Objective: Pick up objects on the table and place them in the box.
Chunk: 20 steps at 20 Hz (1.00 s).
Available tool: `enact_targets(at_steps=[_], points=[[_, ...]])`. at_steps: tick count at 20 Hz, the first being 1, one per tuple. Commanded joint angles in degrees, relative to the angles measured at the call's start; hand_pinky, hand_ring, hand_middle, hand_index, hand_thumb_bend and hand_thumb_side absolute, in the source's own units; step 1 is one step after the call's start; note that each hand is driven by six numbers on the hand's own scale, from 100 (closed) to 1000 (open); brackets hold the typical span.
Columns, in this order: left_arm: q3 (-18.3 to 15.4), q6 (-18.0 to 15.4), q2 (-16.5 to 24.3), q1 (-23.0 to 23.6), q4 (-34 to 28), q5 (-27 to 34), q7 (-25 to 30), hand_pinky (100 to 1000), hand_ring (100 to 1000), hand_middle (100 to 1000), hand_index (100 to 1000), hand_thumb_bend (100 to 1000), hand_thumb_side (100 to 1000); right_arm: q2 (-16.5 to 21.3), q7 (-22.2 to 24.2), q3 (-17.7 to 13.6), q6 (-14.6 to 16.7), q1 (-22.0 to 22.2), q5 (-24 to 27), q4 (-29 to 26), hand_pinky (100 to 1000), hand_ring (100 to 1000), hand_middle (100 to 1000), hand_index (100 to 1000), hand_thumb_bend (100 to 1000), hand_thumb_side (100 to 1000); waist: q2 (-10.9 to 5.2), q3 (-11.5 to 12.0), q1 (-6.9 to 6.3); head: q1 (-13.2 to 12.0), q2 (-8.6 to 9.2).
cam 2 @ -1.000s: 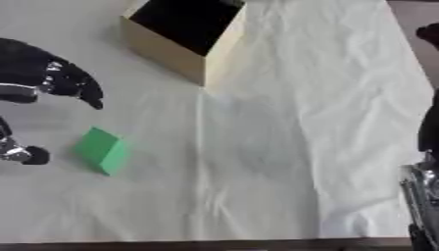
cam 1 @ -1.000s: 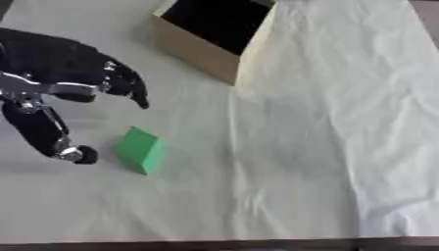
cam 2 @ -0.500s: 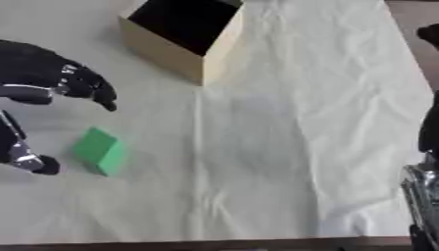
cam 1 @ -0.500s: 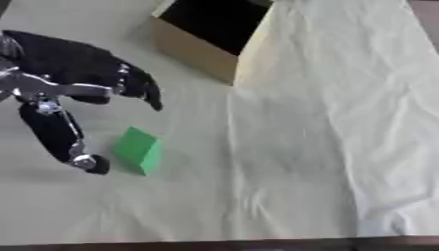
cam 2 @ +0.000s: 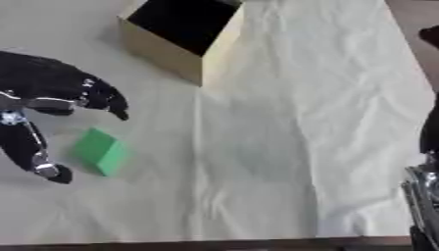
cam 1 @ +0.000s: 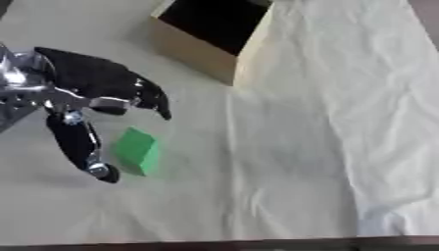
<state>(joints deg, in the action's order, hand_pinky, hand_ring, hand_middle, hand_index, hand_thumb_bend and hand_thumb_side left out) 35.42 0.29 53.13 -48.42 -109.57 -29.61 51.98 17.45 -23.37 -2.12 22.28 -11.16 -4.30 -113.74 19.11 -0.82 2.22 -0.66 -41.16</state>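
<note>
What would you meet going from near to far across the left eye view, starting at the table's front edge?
Small green block → robot's black left hand → open tan cardboard box.

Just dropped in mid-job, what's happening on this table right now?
The robot's left hand is open over a green block that lies on the cloth-covered table. Its thumb is down on the block's left and its fingers are spread above it, and nothing is gripped yet. The cardboard box stands open at the far side, its inside dark. The right arm shows only at the right edge of the right eye view, away from the block.
</note>
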Motion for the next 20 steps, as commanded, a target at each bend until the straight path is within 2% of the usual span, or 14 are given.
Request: enact_targets(at_steps=[1, 9, 14, 17, 20], points=[[0.18, -1.11, 0.19, -1.1, 1.19, -1.39, -0.01, 866, 949, 891, 924, 667, 279, 0.6, -0.18, -0.32, -0.17, -0.59, 0.36, -0.85, 796, 677, 596, 807, 100, 747, -0.85, -0.16, -0.09, -0.17, 0.37], [2.19, -3.09, -1.53, -1.49, 5.53, -3.18, -0.01, 864, 952, 898, 925, 685, 273, 0.37, -0.17, -0.31, -0.33, -0.55, 0.39, -0.85, 796, 677, 595, 807, 100, 750, -0.78, -0.37, -0.02, -0.31, 0.26], [2.32, -3.9, -2.58, -1.84, 7.09, -4.08, -0.01, 856, 939, 874, 914, 654, 272, 0.25, -0.17, -0.31, -0.4, -0.49, 0.4, -0.85, 796, 677, 594, 808, 100, 752, -0.7, -0.45, 0.06, -0.28, 0.25], [2.11, -3.92, -2.8, -2.01, 6.72, -3.88, -0.01, 832, 911, 815, 897, 627, 269, 0.15, -0.2, -0.31, -0.54, -0.48, 0.4, -0.85, 796, 677, 594, 807, 100, 754, -0.64, -0.39, 0.08, -0.32, 0.16], [1.64, -3.45, -2.88, -2.2, 5.69, -3.19, -0.01, 795, 868, 752, 850, 551, 241, 0.14, -0.26, -0.33, -0.61, -0.47, 0.39, -0.85, 796, 677, 593, 807, 100, 754, -0.63, -0.34, 0.11, -0.29, 0.08]])
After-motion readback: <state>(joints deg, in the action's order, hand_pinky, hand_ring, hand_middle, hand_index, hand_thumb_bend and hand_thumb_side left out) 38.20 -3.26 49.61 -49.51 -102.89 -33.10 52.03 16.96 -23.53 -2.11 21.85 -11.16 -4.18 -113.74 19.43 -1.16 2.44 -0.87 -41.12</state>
